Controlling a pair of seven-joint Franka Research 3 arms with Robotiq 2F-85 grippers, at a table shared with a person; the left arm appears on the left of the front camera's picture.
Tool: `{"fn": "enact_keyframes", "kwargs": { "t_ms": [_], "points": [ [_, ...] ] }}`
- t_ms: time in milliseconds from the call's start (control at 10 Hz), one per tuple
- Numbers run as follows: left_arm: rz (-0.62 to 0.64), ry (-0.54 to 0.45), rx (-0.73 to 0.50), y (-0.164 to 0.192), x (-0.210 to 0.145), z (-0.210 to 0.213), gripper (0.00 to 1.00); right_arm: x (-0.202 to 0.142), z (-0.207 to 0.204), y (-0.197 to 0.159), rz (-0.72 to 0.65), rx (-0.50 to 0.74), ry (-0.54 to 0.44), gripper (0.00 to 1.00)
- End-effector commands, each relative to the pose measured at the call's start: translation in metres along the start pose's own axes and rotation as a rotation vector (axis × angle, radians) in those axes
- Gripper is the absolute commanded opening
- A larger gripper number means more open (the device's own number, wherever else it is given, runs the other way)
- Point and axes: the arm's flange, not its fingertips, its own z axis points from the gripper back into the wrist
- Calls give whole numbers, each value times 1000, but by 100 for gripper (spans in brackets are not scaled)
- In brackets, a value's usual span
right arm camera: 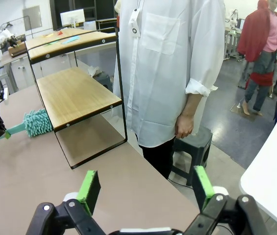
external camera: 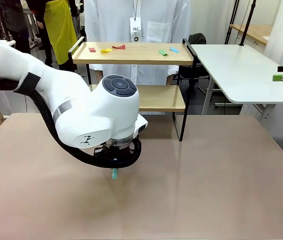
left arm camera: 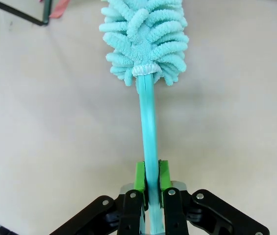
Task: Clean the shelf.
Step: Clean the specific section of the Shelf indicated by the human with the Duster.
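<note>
A: Left gripper (left arm camera: 152,176)?
B: Clamped on the teal duster (left arm camera: 145,39) handle, lower centre; fluffy head seen at top.
A: Right gripper (right arm camera: 145,188)?
B: Spread wide, nothing held.
A: Shelf (external camera: 136,52)?
B: Noted upper centre of front view, at the tan table (external camera: 206,175) far edge.

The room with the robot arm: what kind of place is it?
Probably a robot lab or workshop: the left gripper holds a teal duster, a shelf stands on the tan table, and a person wearing a badge stands behind it.
</note>
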Motion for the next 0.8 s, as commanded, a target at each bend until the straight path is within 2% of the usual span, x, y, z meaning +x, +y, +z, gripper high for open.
{"fn": "enact_keyframes", "kwargs": {
  "t_ms": [0,300,600,700],
  "points": [
    [0,9,38,22,-3,3,13,2,0,1,4,0,-1,100],
    [15,24,113,47,-5,-1,13,2,0,1,4,0,-1,100],
    [64,-24,220,72,-7,-2,13,2,0,1,4,0,-1,100],
    [97,-54,215,79,-7,-2,13,2,0,1,4,0,-1,100]
  ]
}}
